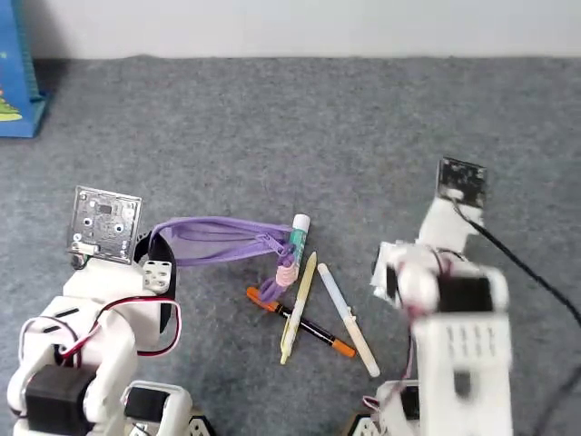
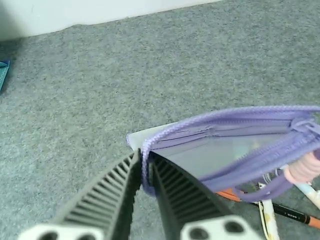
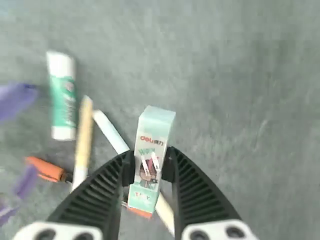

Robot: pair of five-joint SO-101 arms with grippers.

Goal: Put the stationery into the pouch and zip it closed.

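Covering the table is a grey, carpet-like surface, and a blue object stands at its far left corner. At the near left is the left arm, and the right arm is at the near right.

The purple pouch lies between the arms, a little left of the middle, with its zipper open. The left gripper is closed on the left end of the pouch, with the purple edge pinched between both fingers.

Just right of the pouch lies the loose stationery. The yellow pen and the white pen lie side by side, spreading apart toward the near side. The black marker with orange ends lies across under the yellow pen. The green and white glue stick lies at the far end of this group, close to the right end of the pouch. A small pink charm hangs at the zipper, beside the glue stick.

The right gripper is above the table, right of the pens, and it grips a small pale green box upright between its fingers.
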